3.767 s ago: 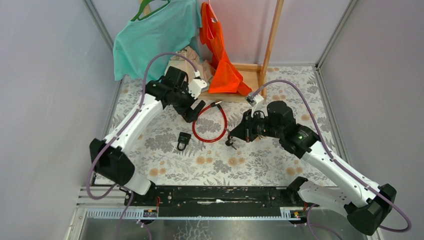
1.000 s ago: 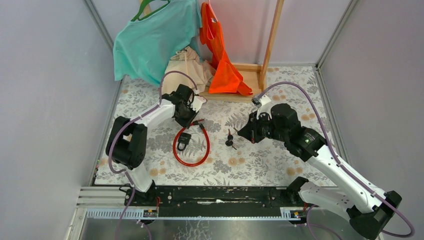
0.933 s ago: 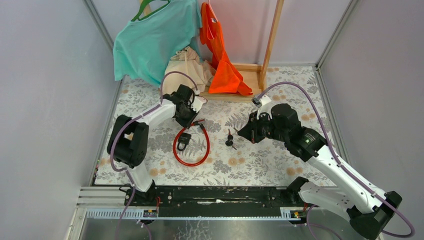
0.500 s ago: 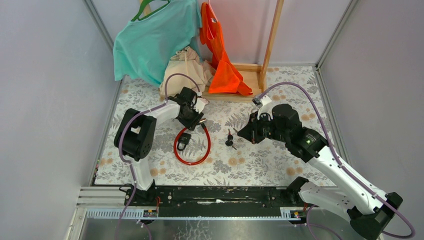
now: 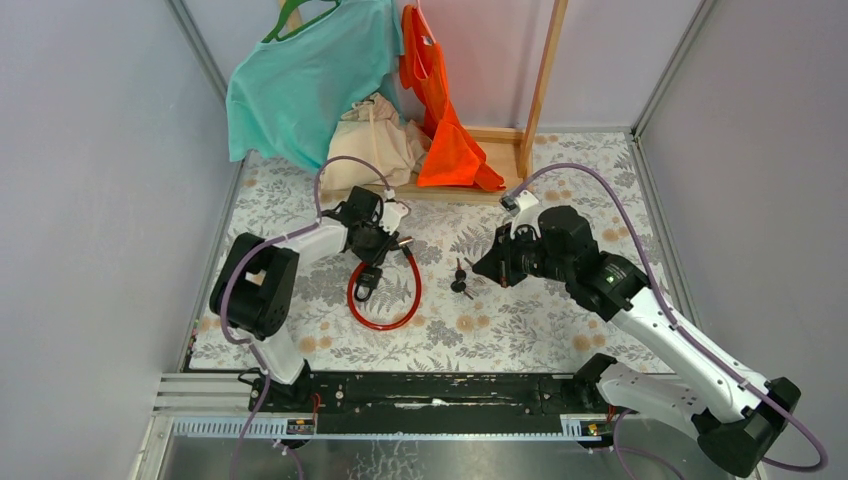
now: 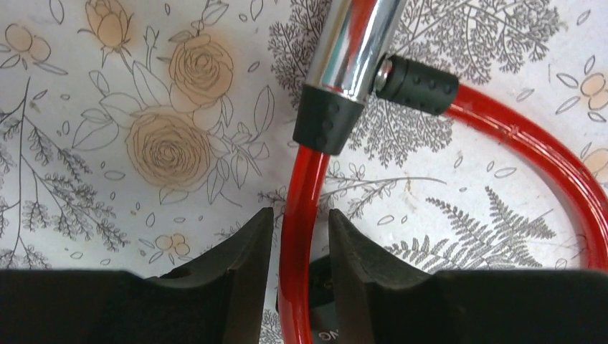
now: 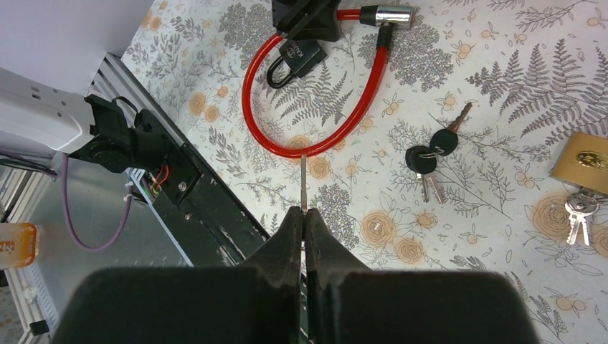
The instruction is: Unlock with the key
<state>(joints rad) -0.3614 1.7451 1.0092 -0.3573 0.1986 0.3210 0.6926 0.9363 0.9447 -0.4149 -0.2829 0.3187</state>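
Note:
A red cable lock (image 5: pixel 385 300) lies looped on the floral mat, and a black padlock (image 5: pixel 368 281) rests inside the loop. My left gripper (image 6: pixel 301 218) is open and straddles the red cable (image 6: pixel 297 183) just below its chrome end (image 6: pixel 351 50), with a small gap on each side. My right gripper (image 7: pixel 304 211) hovers over the mat, shut on a thin silver key (image 7: pixel 304 179) that sticks out past its fingertips. In the right wrist view the padlock (image 7: pixel 297 56) lies at the top, partly under the left gripper (image 7: pixel 305 18).
A bunch of black-headed keys (image 7: pixel 430 154) lies on the mat between the arms. A brass padlock (image 7: pixel 588 161) with keys sits at the right. At the back stand a wooden rack (image 5: pixel 540 100), a teal shirt (image 5: pixel 300 90), an orange vest (image 5: pixel 445 130) and beige cloth (image 5: pixel 375 135).
The left gripper has come down to the cable, and its jaws have partly closed. The left elbow has folded in. The right arm has hardly moved.

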